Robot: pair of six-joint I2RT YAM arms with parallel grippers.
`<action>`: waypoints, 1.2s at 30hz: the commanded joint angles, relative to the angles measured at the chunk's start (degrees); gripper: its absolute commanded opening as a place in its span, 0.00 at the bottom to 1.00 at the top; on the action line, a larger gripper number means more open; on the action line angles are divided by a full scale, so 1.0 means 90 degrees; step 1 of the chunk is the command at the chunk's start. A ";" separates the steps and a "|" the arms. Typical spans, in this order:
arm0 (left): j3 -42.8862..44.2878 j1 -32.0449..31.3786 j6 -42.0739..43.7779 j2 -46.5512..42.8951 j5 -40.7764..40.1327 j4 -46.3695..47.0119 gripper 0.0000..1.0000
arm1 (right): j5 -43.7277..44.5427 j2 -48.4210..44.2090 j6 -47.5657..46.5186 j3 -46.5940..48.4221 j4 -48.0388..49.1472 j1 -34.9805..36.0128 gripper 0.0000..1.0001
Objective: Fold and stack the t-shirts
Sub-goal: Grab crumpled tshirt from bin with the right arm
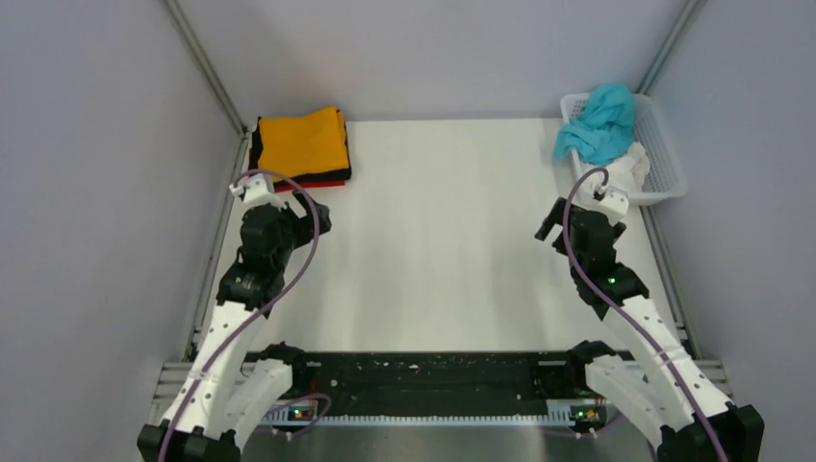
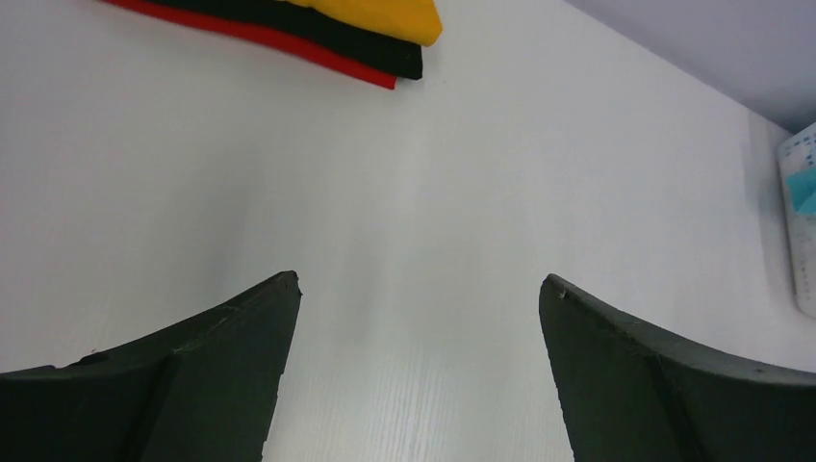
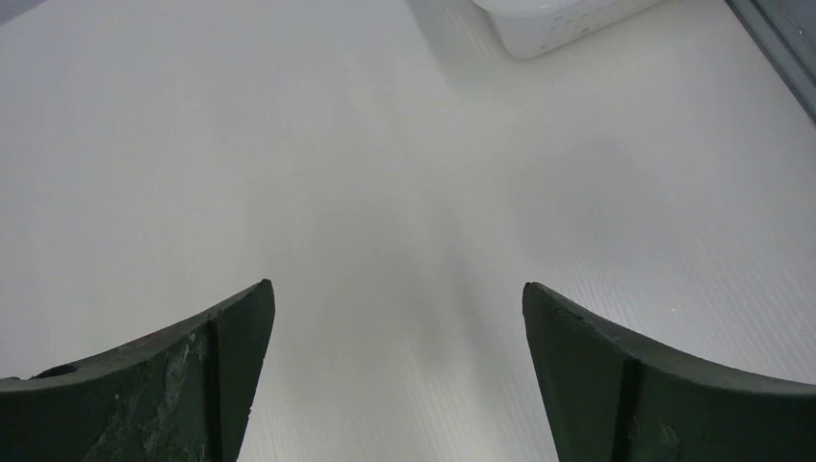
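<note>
**T-shirts: some folded, some loose**

Orange t-shirt [image 1: 303, 142] lies folded on top of a black t-shirt [image 2: 356, 43] and a red t-shirt [image 2: 250, 37], across the table [image 1: 443, 241] from the basket [image 1: 669, 144]. A teal t-shirt [image 1: 601, 120] hangs crumpled over the basket's left rim, with a white t-shirt [image 1: 630, 166] bunched just below it. The right gripper [image 3: 396, 286], near the basket, and the left gripper [image 2: 419, 280], well apart from it, are both spread wide and empty above the table.
</note>
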 commanded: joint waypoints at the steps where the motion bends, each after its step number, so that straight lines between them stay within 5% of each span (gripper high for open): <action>1: 0.0017 0.0010 -0.0058 -0.0468 -0.0284 0.0107 0.99 | 0.0039 0.0179 -0.0031 0.0490 0.0364 -0.0060 0.99; 12: 0.0286 0.0010 0.0103 -0.0071 -0.0428 0.0189 0.99 | 0.0452 0.1983 -0.0579 0.2513 0.0574 -0.0342 0.99; 17: 0.0323 0.0015 0.0080 0.0160 -0.0263 0.0308 0.99 | -0.0790 0.3670 -0.0329 0.4072 0.0242 -0.1794 0.99; 24: 0.0498 0.0010 0.0211 0.0209 -0.0432 0.0173 0.99 | -0.1245 0.6350 -0.0109 0.6373 0.0495 -0.2871 0.97; 32: 0.0706 0.0017 0.0384 0.0477 -0.0419 0.0300 0.99 | -0.1991 0.9063 0.0533 0.8988 -0.0107 -0.3166 0.85; 36: 0.0823 0.0020 0.0432 0.0661 -0.0547 0.0236 0.99 | -0.2252 0.9458 0.1346 0.8981 -0.0159 -0.3166 0.80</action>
